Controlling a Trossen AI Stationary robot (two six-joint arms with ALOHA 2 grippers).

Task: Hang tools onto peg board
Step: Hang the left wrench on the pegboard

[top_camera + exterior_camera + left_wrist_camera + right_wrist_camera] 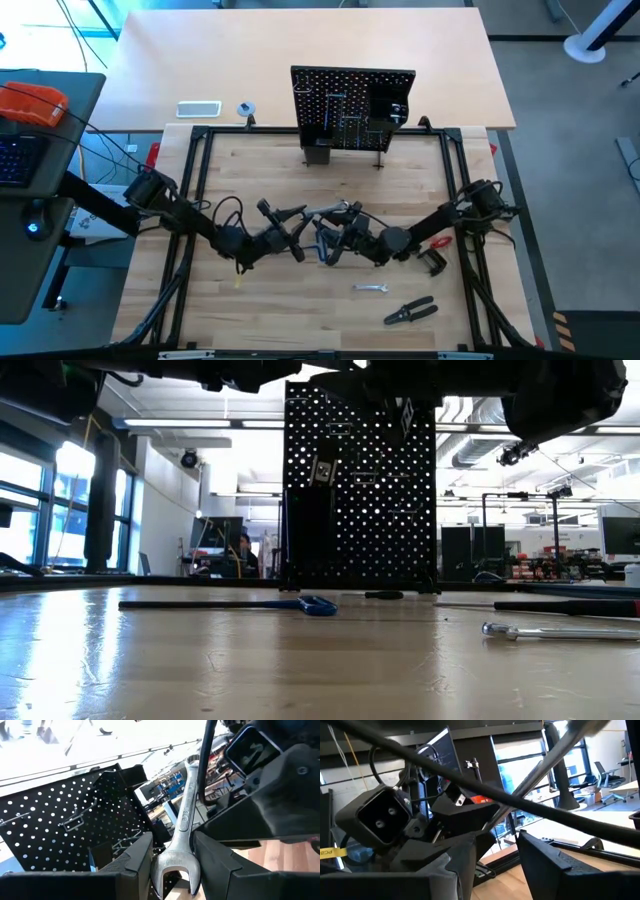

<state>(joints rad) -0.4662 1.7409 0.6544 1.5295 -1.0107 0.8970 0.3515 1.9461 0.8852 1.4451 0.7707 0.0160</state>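
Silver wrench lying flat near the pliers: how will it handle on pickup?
The wrench looks like solid metal, so probably rigid and heavy for its size. It lies flat on the table, so it is unlikely to roll. Its thin, shiny shank may slip or pivot if gripped off-centre.

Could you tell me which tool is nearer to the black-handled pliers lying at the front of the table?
The right tool. It sits mid-table, up and left of the pliers in the high view. The left tool, holding a silver wrench, is just beyond it, farther left.

Wrench [185, 827] jaw end cut off
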